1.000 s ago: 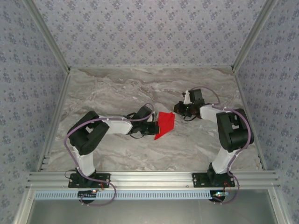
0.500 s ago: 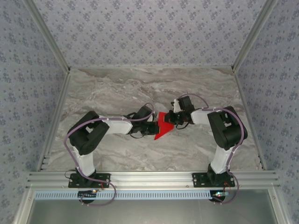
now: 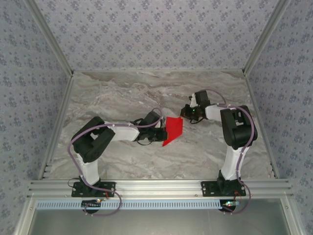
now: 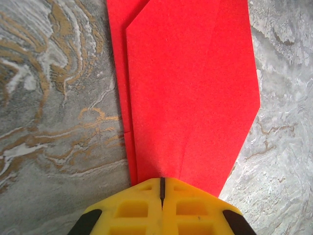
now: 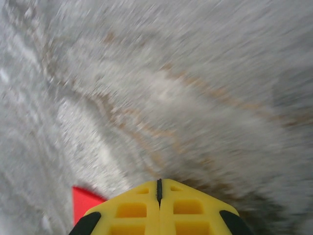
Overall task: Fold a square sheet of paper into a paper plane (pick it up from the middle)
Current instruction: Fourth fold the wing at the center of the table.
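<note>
Patterned walls (image 3: 146, 34) close in a marbled grey bench (image 3: 122, 93), seen from above. The square sheet of paper (image 3: 173, 129), already folded into a pointed red shape, lies near the middle. The left hand (image 3: 160, 133) rests at its left edge, and the right hand (image 3: 188, 113) sits apart, just past the upper right corner.

From the left wrist, the paper (image 4: 190, 83) lies face-up in overlapping layers. Its narrow near end runs under the left hand (image 4: 161, 188), whose fingers are pressed fully together. They appear to pin the paper flat rather than pinch it, probably so the folds cannot slip.

From the right wrist, the picture is blurred. The right hand (image 5: 159, 188) is closed on nothing, over bare bench (image 5: 171, 88). One red corner (image 5: 84, 201) shows low to its left, not touching.
</note>
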You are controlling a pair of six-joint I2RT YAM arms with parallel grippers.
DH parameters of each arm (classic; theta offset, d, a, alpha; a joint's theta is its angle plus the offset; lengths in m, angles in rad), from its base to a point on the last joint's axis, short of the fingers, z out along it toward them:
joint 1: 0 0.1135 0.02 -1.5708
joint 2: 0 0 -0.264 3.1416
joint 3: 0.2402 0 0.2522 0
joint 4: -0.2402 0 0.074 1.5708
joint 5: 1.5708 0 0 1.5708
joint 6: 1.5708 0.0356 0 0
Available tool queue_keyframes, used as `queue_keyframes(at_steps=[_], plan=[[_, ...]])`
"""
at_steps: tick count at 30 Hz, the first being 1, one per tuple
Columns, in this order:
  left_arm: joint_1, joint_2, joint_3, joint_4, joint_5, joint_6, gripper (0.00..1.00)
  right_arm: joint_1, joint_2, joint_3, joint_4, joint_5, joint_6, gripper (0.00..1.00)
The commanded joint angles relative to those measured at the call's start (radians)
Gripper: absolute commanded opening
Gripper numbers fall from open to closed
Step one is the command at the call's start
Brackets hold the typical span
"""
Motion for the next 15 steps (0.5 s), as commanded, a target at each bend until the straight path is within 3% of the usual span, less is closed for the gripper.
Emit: queue_keyframes(at_steps=[1, 8, 15], plan=[[-0.025, 0.065, -0.062, -0.242, -0.017, 0.020, 0.00, -0.003, -0.074, -0.003, -0.032, 0.037, -0.025, 0.04], [-0.025, 0.055, -0.061, -0.240, -0.028, 0.018, 0.00, 0.073, -0.231, -0.166, 0.079, -0.115, 0.041, 0.04], [-0.026, 0.050, -0.060, -0.248, -0.032, 0.020, 0.00, 0.101, -0.183, -0.163, 0.063, -0.091, 0.065, 0.04]])
